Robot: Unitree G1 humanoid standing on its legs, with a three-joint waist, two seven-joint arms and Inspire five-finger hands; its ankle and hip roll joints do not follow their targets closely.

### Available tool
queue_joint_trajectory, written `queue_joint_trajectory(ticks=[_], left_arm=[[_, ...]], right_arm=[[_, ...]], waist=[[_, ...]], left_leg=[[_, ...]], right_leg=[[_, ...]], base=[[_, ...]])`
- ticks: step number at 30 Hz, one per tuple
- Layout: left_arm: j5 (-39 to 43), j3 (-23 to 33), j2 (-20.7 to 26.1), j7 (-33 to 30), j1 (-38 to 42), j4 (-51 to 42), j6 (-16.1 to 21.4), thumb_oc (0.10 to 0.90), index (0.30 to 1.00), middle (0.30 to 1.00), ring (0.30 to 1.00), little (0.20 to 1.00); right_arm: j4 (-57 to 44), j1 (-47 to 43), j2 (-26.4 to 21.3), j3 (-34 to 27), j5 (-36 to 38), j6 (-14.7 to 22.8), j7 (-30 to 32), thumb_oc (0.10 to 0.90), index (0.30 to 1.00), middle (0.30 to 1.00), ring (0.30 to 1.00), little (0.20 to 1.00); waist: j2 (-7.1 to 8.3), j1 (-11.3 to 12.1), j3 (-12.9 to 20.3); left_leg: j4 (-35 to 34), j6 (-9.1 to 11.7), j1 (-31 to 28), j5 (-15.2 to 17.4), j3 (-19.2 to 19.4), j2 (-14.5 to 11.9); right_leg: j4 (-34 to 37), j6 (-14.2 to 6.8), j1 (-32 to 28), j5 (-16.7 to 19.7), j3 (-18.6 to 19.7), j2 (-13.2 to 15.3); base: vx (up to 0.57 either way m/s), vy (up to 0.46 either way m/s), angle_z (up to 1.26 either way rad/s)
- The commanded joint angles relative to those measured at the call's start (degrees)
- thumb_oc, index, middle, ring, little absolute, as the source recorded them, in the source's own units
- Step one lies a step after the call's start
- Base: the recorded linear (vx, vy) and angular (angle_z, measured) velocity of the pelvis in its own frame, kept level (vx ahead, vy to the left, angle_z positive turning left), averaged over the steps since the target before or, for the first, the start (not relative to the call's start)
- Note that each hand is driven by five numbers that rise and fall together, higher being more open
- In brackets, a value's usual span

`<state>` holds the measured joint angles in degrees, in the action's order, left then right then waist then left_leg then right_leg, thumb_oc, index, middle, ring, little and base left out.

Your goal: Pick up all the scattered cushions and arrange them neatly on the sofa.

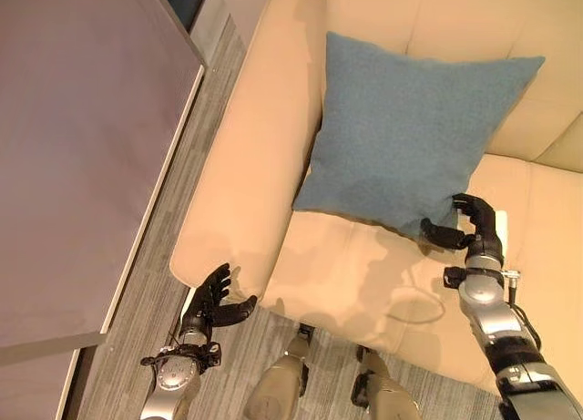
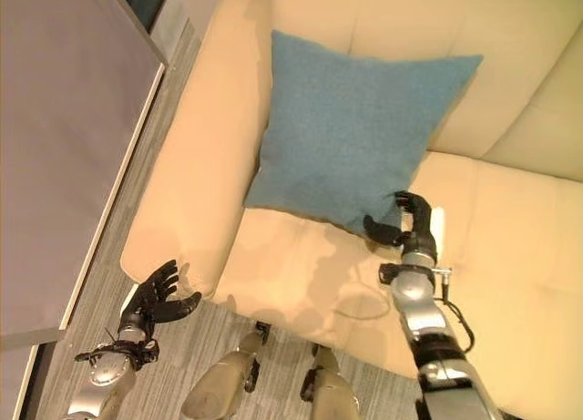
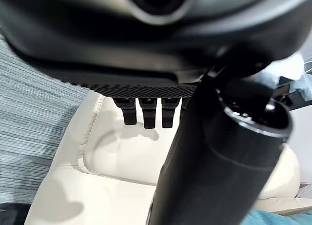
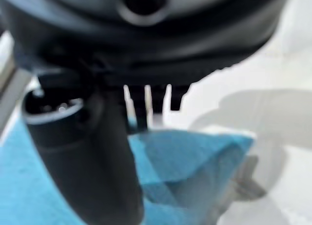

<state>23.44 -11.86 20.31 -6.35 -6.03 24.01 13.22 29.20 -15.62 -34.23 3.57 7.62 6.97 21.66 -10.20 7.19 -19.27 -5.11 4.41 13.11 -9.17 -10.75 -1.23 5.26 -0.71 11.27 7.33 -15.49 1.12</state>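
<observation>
So in the left eye view the blue cushion (image 1: 405,133) is already up on the cream sofa (image 1: 383,274), leaning against the backrest at the far side and tucked next to the left armrest (image 1: 250,165), resting on its bottom edge so it looks roughly square. The right hand (image 1: 466,224) is right at the cushion's near corner, fingers and thumb curved toward it, but I can't tell if it's actually pinching the fabric or just touching. The left hand (image 1: 211,300) hangs low at the near end of the armrest, fingers spread and relaxed, holding nothing, above the grey striped floor (image 1: 146,283). The right eye view is the same story, with a big grey panel (image 2: 64,138) off to the left. The left wrist view shows straight fingers (image 3: 148,112) over the cream leather, nothing in them. The right wrist view has the cushion corner just past the fingertips (image 4: 146,105), contact unclear. Progress-wise I'd say this cushion is basically placed, maybe needs straightening; any other cushions still to be collected can't be judged from here.
</observation>
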Motion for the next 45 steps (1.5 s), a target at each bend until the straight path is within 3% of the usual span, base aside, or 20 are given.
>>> queue_joint_trajectory(ticks=[1, 4, 5, 8, 12, 16, 19, 21, 22, 23, 29, 33, 34, 38, 40, 43, 45], left_arm=[[-2.9, 2.7, 3.2, 1.1, -2.7, -0.4, 0.9, 0.800, 0.900, 0.900, 0.900, 0.900], [-5.8, 2.3, 3.6, 1.5, -3.1, 1.6, 0.0, 0.800, 0.900, 0.900, 0.900, 0.900], [-9.0, 2.1, 3.2, 1.9, -3.2, 5.7, -1.3, 0.800, 0.900, 0.900, 0.900, 0.900], [-10.5, 2.6, 2.4, 2.0, -3.0, 9.2, -2.2, 0.800, 0.900, 0.900, 0.900, 0.900], [-17.4, 3.3, -0.3, 1.6, -1.3, 24.8, -4.6, 0.800, 0.900, 0.900, 0.900, 0.900], [-21.4, 3.2, -1.3, 1.0, 0.0, 32.3, -5.1, 0.800, 0.900, 0.900, 0.900, 0.900], [-22.3, 3.0, -1.6, 0.2, 1.6, 34.6, -5.0, 0.800, 0.900, 0.900, 0.900, 0.900], [-22.5, 3.1, -1.9, 0.2, 2.4, 36.5, -5.1, 0.800, 0.900, 0.900, 0.900, 0.900], [-22.5, 3.4, -2.4, 0.0, 3.0, 38.1, -5.3, 0.800, 0.900, 0.900, 0.900, 0.900], [-22.6, 3.5, -2.7, -0.1, 3.2, 38.7, -5.3, 0.800, 0.900, 0.900, 0.900, 0.900], [-22.8, 3.5, -3.7, 0.3, 4.2, 40.1, -5.5, 0.800, 0.900, 0.900, 0.900, 0.900], [-22.5, 2.3, -4.1, 0.0, 5.7, 39.1, -5.3, 0.800, 0.900, 0.900, 0.900, 0.900], [-22.3, 2.2, -4.0, -0.4, 6.3, 38.8, -5.3, 0.800, 0.900, 0.900, 0.900, 0.900], [-22.4, 2.3, -3.6, -0.9, 7.1, 39.6, -5.5, 0.800, 0.900, 0.900, 0.900, 0.900], [-23.1, 2.1, -2.9, -1.0, 7.6, 40.6, -5.7, 0.800, 0.900, 0.900, 0.900, 0.900], [-23.8, 2.1, -2.3, -1.0, 7.7, 41.6, -6.2, 0.800, 0.900, 0.900, 0.900, 0.900], [-24.2, 2.3, -2.1, -0.6, 7.2, 43.0, -6.6, 0.800, 0.900, 0.900, 0.900, 0.900]], right_arm=[[-5.3, -0.2, -1.4, -1.7, -2.0, 5.8, -2.2, 0.800, 0.900, 0.900, 0.900, 0.900], [-6.0, 3.5, -0.9, -2.4, -1.2, 5.7, -4.3, 0.800, 0.900, 0.900, 0.900, 0.900], [-4.0, 8.1, 1.7, -2.5, -0.3, 5.6, -7.0, 0.800, 0.900, 0.900, 0.900, 0.900], [-1.2, 11.1, 3.3, -1.8, -1.7, 4.7, -8.0, 0.800, 0.900, 0.900, 0.900, 0.900], [8.5, 17.0, 8.4, -0.7, -2.2, 3.4, -10.7, 0.800, 0.900, 0.900, 0.900, 0.900], [15.8, 18.5, 10.6, 0.6, -1.8, 2.9, -12.0, 0.800, 0.900, 0.900, 0.900, 0.900], [21.5, 16.8, 11.5, 2.3, -2.3, 2.2, -12.2, 0.800, 0.900, 0.900, 0.900, 0.900], [24.2, 16.2, 12.0, 2.9, -2.4, 1.8, -12.5, 0.800, 0.900, 0.900, 0.900, 0.900], [27.1, 14.8, 12.1, 3.7, -3.0, 1.2, -12.3, 0.800, 0.900, 0.900, 0.900, 0.900], [27.7, 14.1, 12.0, 4.0, -3.8, 0.8, -12.3, 0.800, 0.900, 0.900, 0.900, 0.900], [30.6, 12.5, 11.9, 5.8, -7.4, -0.4, -12.5, 0.800, 0.900, 0.900, 0.900, 0.900], [33.9, 11.1, 12.5, 6.3, -8.8, -1.4, -11.9, 0.800, 0.900, 0.900, 0.900, 0.900], [35.0, 10.7, 13.0, 6.7, -9.5, -2.3, -11.8, 0.800, 0.900, 0.900, 0.900, 0.900], [35.7, 10.0, 14.2, 6.9, -9.2, -2.9, -11.7, 0.800, 0.900, 0.900, 0.900, 0.900], [36.0, 9.5, 14.9, 6.9, -9.0, -3.1, -11.8, 0.800, 0.900, 0.900, 0.900, 0.900], [36.9, 9.5, 15.1, 7.3, -8.8, -3.3, -12.0, 0.800, 0.900, 0.900, 0.900, 0.900], [37.9, 10.2, 15.4, 7.5, -8.9, -3.1, -12.2, 0.800, 0.900, 0.900, 0.900, 0.900]], waist=[[7.49, -1.6, 6.5], [8.32, -2.6, 7.3], [9.13, -3.9, 8.8], [9.69, -4.3, 10.0], [11.08, -5.4, 12.7], [11.29, -5.9, 12.8], [11.80, -6.0, 11.8], [12.59, -5.8, 11.3], [13.39, -5.8, 11.0], [13.59, -6.0, 11.0], [12.78, -6.9, 12.1], [12.81, -7.5, 12.1], [13.03, -7.3, 11.8], [13.79, -6.6, 9.5], [13.82, -7.1, 8.4], [13.58, -6.6, 8.1], [12.52, -5.3, 9.2]], left_leg=[[0.1, -0.8, -1.9, 2.9, 4.3, 2.8], [0.1, -0.7, -3.2, 3.2, 4.7, 2.5], [0.1, -0.8, -5.0, 3.8, 5.7, 2.1], [0.1, -1.0, -6.3, 4.4, 6.5, 1.7], [0.1, -1.4, -10.7, 5.6, 8.0, 0.8], [0.1, -1.1, -12.0, 5.1, 8.7, 0.3], [3.2, -1.0, -10.0, 5.1, 9.5, 0.6], [7.2, -1.7, -9.2, 8.2, 9.1, 1.7], [11.1, -2.2, -9.8, 12.1, 7.8, 3.8], [13.0, -2.4, -10.6, 13.5, 7.2, 4.6], [15.2, -3.0, -17.1, 16.7, 4.1, 6.2], [10.8, -4.3, -19.6, 18.6, 2.7, 6.8], [8.2, -5.4, -20.2, 19.1, 1.9, 7.5], [7.6, -6.6, -19.2, 17.3, -1.8, 9.5], [7.8, -7.2, -17.8, 16.1, -2.4, 9.4], [8.0, -7.9, -16.0, 14.6, -1.5, 9.2], [6.0, -8.2, -14.6, 12.2, -0.6, 7.7]], right_leg=[[-0.3, -3.1, -4.7, -5.7, 2.6, 1.7], [-0.3, -3.1, -5.9, -5.8, 2.7, 1.5], [-0.3, -3.4, -7.5, -5.7, 3.0, 1.1], [-0.3, -3.6, -8.4, -5.6, 3.5, 0.9], [-0.3, -3.6, -12.0, -6.1, 5.0, 0.2], [-0.3, -3.3, -13.2, -6.7, 5.6, -0.2], [-0.3, -3.3, -12.0, -6.3, 5.7, 0.3], [-0.3, -3.4, -11.3, -5.1, 5.8, 1.2], [-0.3, -3.5, -10.3, -3.8, 6.4, 2.0], [-0.3, -3.6, -9.5, -3.0, 6.6, 2.2], [-0.3, -3.8, -7.5, -0.7, 7.2, 1.3], [-0.3, -4.8, -5.0, 1.8, 6.9, 1.3], [-0.7, -5.6, -3.2, 3.1, 7.3, 1.7], [-3.5, -7.4, 0.0, 4.1, 9.2, 2.4], [-6.7, -8.2, 1.9, 3.5, 12.8, 2.0], [-10.6, -7.3, 0.9, 0.6, 14.2, 1.6], [-16.7, -5.3, -2.4, -4.1, 13.0, 1.6]], base=[[0.02, -0.048, 0.00], [0.00, -0.020, -0.03], [0.00, 0.000, 0.00], [-0.01, -0.013, -0.15], [0.00, -0.053, -0.28], [-0.04, -0.042, -0.16], [-0.21, -0.024, -0.02], [-0.22, -0.010, -0.02], [-0.32, 0.015, -0.09], [-0.23, 0.025, -0.12], [-0.12, 0.083, -0.11], [-0.21, 0.155, 0.15], [-0.25, 0.163, 0.06], [-0.28, 0.114, -0.21], [-0.31, 0.058, -0.05], [-0.25, 0.042, -0.04], [-0.27, 0.008, -0.27]])
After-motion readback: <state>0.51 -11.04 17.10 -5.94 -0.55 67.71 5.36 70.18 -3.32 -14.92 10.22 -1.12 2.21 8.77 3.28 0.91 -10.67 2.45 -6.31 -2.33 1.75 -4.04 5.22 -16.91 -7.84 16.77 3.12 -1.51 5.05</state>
